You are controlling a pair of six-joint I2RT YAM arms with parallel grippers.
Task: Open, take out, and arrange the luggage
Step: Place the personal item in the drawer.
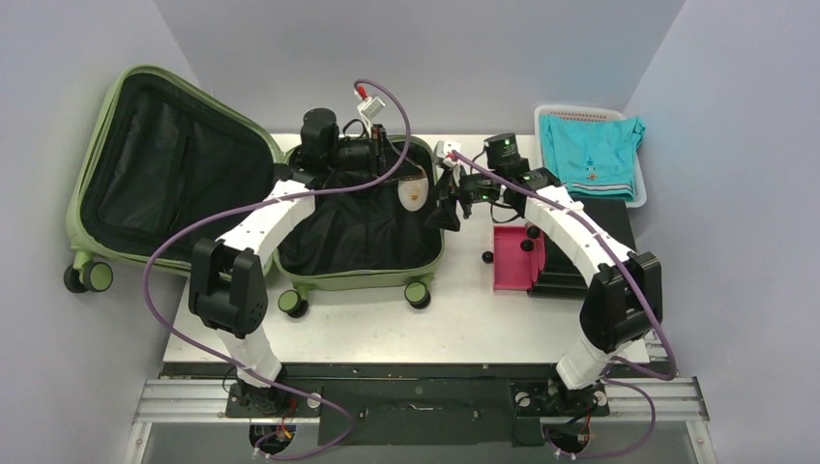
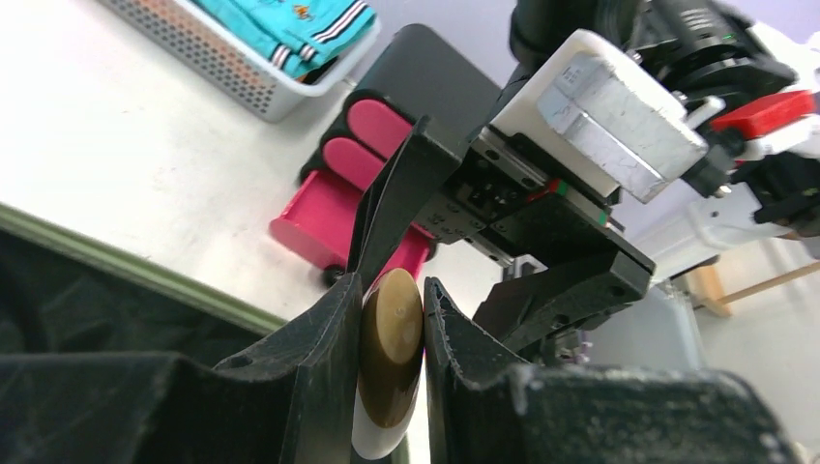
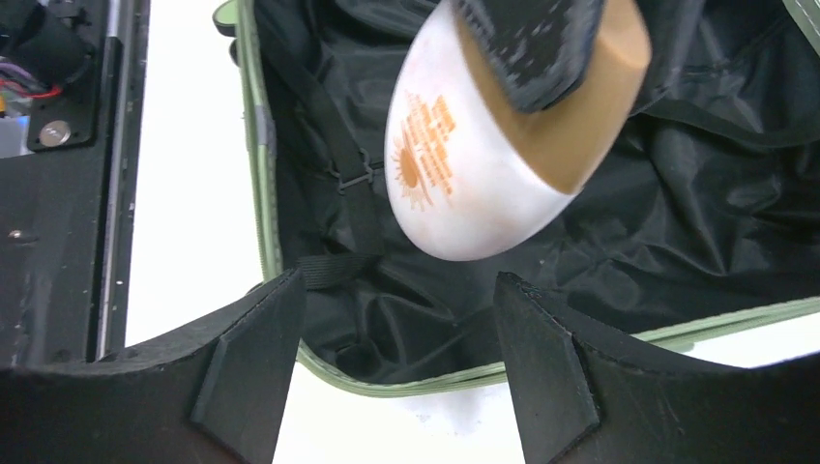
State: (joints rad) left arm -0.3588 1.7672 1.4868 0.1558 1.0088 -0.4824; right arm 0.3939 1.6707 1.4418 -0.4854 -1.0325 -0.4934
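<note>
One smooth oval white bottle point(image 3: 464, 184), tan-capped, in the left hand point(image 2: 391, 295)

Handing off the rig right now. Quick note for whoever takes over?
The left gripper is shut on a white tan-capped bottle above the open luggage.
The right gripper is open, empty, facing the bottle.
Done: luggage opened. Teal clothes lie in the white basket; pink-and-black case on the table.
Left: likely pass or place the bottle, then arrange.
</note>
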